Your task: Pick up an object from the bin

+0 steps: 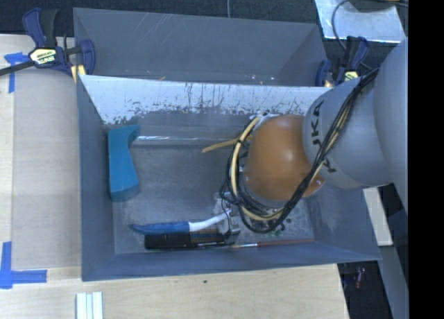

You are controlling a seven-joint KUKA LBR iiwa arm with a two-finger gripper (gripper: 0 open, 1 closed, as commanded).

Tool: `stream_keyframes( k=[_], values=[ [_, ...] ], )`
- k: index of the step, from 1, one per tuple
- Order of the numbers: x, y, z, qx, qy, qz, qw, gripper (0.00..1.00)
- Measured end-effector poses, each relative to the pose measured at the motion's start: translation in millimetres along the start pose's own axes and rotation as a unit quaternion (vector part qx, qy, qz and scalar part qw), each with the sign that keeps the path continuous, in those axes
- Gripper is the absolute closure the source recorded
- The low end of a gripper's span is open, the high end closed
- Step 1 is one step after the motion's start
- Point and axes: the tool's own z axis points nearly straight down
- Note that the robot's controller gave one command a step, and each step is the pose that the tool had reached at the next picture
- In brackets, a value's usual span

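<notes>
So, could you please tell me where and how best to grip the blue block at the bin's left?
I'd take the blue block across its straight lower half, from above. It lies flat and apart from other things, its long sides parallel there, while the top end flares wider. Its left side is close to the bin wall, so room there may be tight.

A slim blue tool [163, 228] with a white end lies flat near the front wall of the bin [94, 207], its white end pointing right. Just in front of it and parallel to it lies a thick black handle [184, 241], like a hand tool's. A blue foam block [122, 163], wider at its far end, lies flat by the left wall, well apart from both.
</notes>
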Motion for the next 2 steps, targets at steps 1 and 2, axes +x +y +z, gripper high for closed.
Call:
stream_keyframes(
  k=[1, 2],
  values=[
    [0.0, 0.0, 0.0, 0.000, 0.0000, 0.000, 1.0000, 1.00],
    [-3.6, 6.4, -2.4, 0.000, -0.0021, 0.026, 0.9997, 1.00]
  ],
)
